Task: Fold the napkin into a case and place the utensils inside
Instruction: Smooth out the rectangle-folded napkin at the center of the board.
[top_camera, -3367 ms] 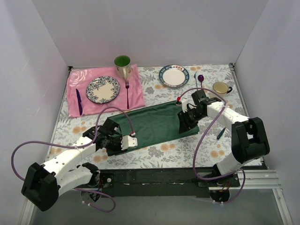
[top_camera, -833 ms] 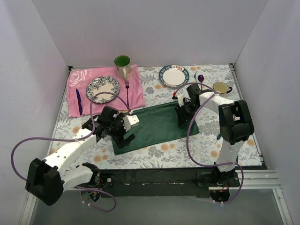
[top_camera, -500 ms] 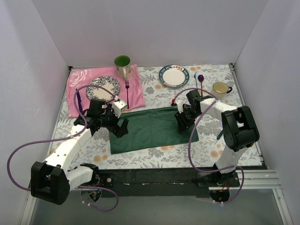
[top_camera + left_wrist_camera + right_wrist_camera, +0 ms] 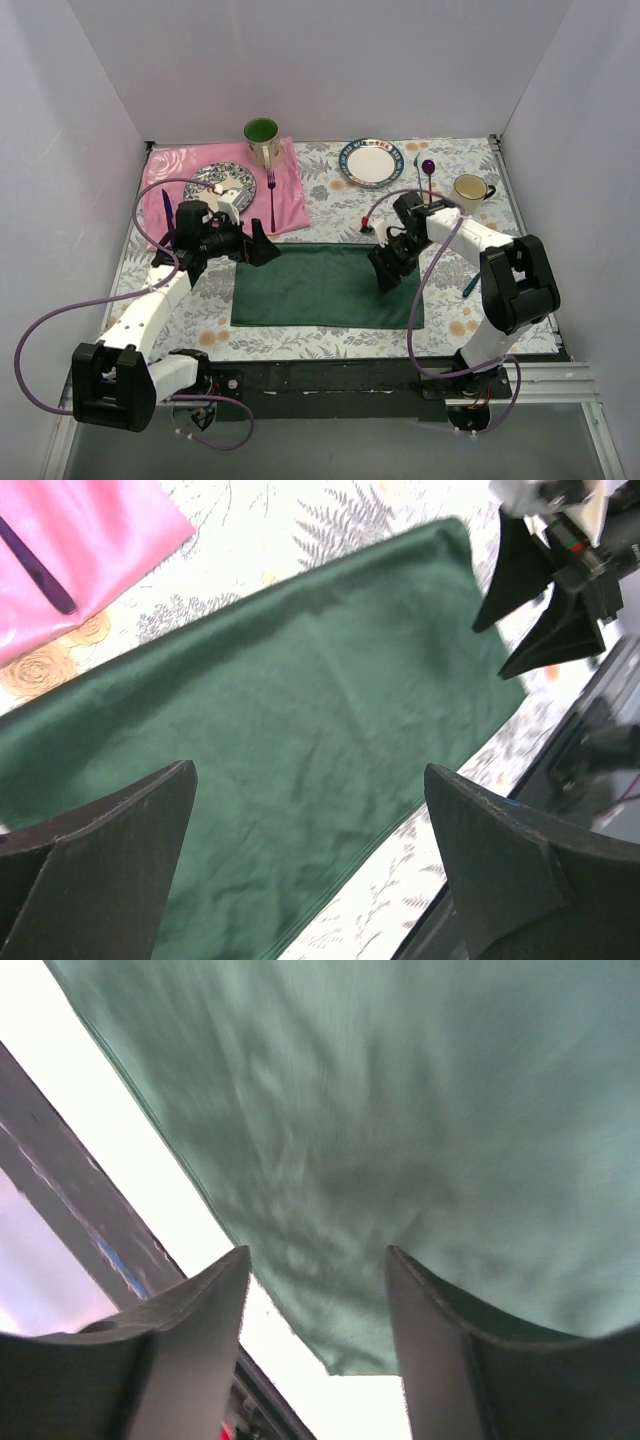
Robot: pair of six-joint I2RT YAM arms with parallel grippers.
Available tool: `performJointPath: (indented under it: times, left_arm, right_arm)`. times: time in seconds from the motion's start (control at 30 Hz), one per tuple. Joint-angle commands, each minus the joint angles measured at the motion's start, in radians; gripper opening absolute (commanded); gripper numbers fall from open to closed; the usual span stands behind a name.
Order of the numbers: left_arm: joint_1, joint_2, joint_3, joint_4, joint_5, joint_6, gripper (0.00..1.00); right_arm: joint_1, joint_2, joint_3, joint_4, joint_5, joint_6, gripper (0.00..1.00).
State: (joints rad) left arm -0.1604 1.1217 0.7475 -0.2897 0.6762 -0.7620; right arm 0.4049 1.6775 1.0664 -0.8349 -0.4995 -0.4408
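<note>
The dark green napkin (image 4: 325, 285) lies flat as a wide rectangle on the floral table, also filling the left wrist view (image 4: 300, 700). My left gripper (image 4: 265, 250) hovers at its far left corner, open and empty (image 4: 310, 780). Over the napkin's right end, my right gripper (image 4: 382, 275) has its jaws apart. In the right wrist view they (image 4: 318, 1255) frame the napkin's corner (image 4: 370, 1350) without pinching it. One utensil's dark green handle (image 4: 470, 285) shows beside the right arm; the rest of it is hidden.
A pink cloth (image 4: 290, 205) at the far left carries a patterned plate (image 4: 218, 190), a purple knife (image 4: 168, 215) and a purple fork (image 4: 272, 195). A green mug (image 4: 261, 135), white plate (image 4: 371, 161), purple spoon (image 4: 428, 170) and yellow cup (image 4: 470, 187) line the back.
The napkin has been drawn out from a skewed shape into a straight rectangle. My left gripper moved back and left off it, and my right gripper's jaws have opened.
</note>
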Motion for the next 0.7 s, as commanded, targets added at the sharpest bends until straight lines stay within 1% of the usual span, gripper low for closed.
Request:
performJointPath:
  times: [0.0,0.03,0.07,0.13,0.17,0.2,0.23,0.27,0.3,0.4,0.5,0.67]
  left_arm:
    - [0.004,0.013,-0.034,0.164,-0.010,-0.224,0.98]
    - [0.004,0.071,-0.022,0.146,0.011,-0.194,0.98]
    - [0.001,0.110,-0.005,0.070,0.025,-0.110,0.98]
    - [-0.001,0.163,0.047,-0.017,0.028,0.001,0.98]
    - [-0.004,0.196,0.058,-0.101,0.043,0.089,0.98]
    - [-0.007,0.199,0.062,-0.136,0.034,0.243,0.98]
    - [-0.019,0.198,0.050,-0.163,0.004,0.301,0.98]
    - [-0.025,0.188,0.040,-0.167,-0.074,0.338,0.98]
    - [-0.031,0.187,0.033,-0.173,-0.107,0.412,0.98]
    - [-0.071,0.204,0.013,-0.190,-0.235,0.502,0.98]
    - [-0.113,0.213,-0.008,-0.195,-0.294,0.533,0.98]
    - [-0.202,0.216,-0.066,-0.201,-0.340,0.578,0.98]
  right_arm:
    - [-0.011,-0.035,0.167,0.030,-0.108,0.065,0.70]
    - [-0.011,-0.018,0.185,0.025,-0.116,0.071,0.70]
    - [-0.011,-0.004,0.205,0.020,-0.116,0.076,0.70]
    - [-0.011,0.025,0.205,0.026,-0.094,0.074,0.69]
    - [-0.011,0.033,0.196,0.033,-0.090,0.076,0.68]
    - [-0.011,0.040,0.191,0.037,-0.082,0.076,0.68]
    - [-0.011,0.045,0.187,0.052,-0.062,0.080,0.68]
    - [-0.011,0.051,0.182,0.059,-0.054,0.085,0.68]
    - [-0.011,0.065,0.176,0.063,-0.048,0.086,0.68]
    - [-0.011,0.094,0.155,0.091,-0.019,0.097,0.67]
    - [-0.011,0.119,0.142,0.117,-0.007,0.103,0.66]
    - [-0.011,0.134,0.132,0.128,0.007,0.102,0.67]
